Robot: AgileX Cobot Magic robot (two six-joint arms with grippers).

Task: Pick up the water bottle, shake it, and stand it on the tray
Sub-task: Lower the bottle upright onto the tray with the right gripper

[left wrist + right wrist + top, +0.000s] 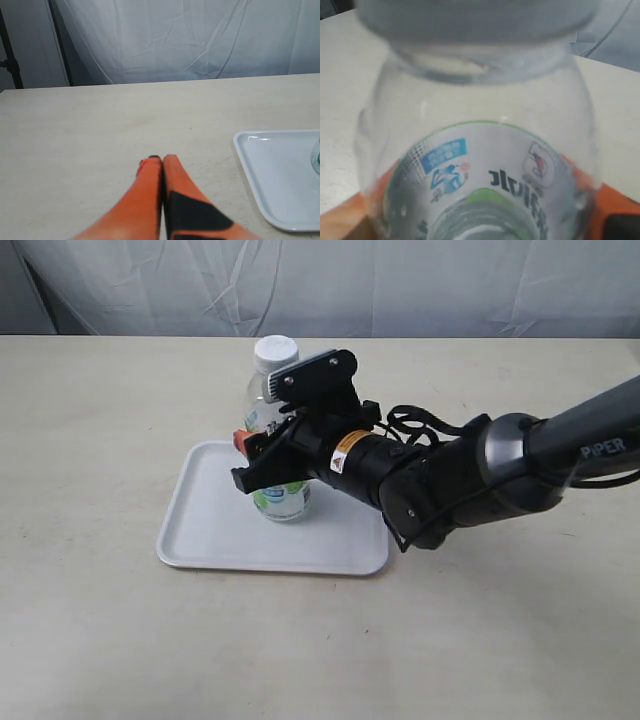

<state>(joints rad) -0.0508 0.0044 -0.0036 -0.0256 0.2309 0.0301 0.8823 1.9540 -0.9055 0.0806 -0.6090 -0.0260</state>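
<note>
Pinching the water bottle [284,502] about its middle with the right hand [248,458], one finger on the near side and one on the far, orange pads [615,200] pressed to the clear wall either side of the label. Holding it upright, white cap up, base down on the tray [215,530], about the tray's middle and rather nearer the far rim. Cannot tell whether resting with full weight or hanging a hair above; looks seated.

Judged by that: picked up, and carried to the tray. No telling whether shaken, with nothing in these views to show it either way. Left to do, most likely: spread the fingers, draw back without knocking the bottle, leave it standing alone.

Stretched in from the right across the bench [100,420], with the right arm low and nearly level, wrist turned so as to close sideways on the bottle, camera bracket riding above, beside the cap. From the right wrist, little but bottle: blurred cap close to the lens, label beyond.

As for the left hand [162,162]: fingers pressed together, gripping nothing, well above the bench and apart from the tray, with only a sliver of the bottle at the edge of that view.
</note>
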